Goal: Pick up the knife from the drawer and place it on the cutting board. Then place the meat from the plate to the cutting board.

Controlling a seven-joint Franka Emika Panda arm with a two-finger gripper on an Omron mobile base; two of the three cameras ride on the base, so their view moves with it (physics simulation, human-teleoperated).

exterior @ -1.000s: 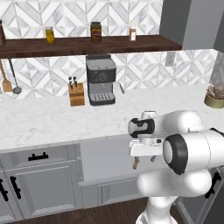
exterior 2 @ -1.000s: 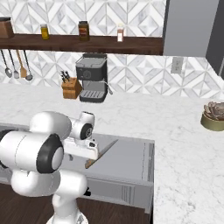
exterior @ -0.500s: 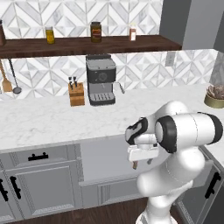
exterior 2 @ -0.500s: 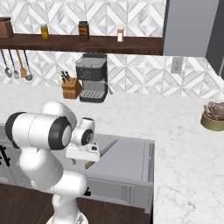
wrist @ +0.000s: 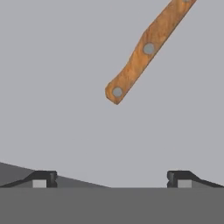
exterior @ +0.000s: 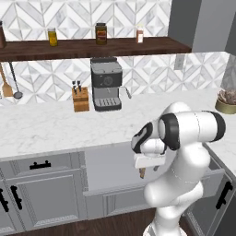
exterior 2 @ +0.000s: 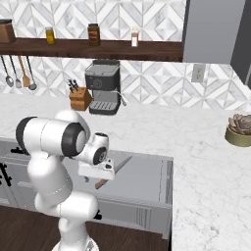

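The drawer (exterior: 109,162) stands pulled out below the marble counter, its grey floor bare (wrist: 61,87) (exterior 2: 147,179). In it lies the knife (wrist: 146,50), with a riveted orange-brown wooden handle (exterior: 142,173) and a grey blade (exterior 2: 122,163) pointing toward the counter. My gripper (wrist: 111,179) hangs just above the drawer floor, open and empty, both fingertips (wrist: 43,178) short of the handle's butt end. From the base cameras the gripper (exterior: 148,166) (exterior 2: 94,176) sits right over the handle. The cutting board, the plate and the meat are out of view.
On the counter stand a wooden knife block (exterior: 81,98) and a coffee machine (exterior: 107,87); a potted plant (exterior 2: 240,131) sits at the far right. Jars line the wooden shelf (exterior: 92,46). Grey cabinet doors with black handles (exterior: 39,164) lie left of the drawer.
The arm's elbow has swung up and back toward the counter, and the hand has sunk slightly lower over the knife handle. The jaws stayed open; the knife has not moved.
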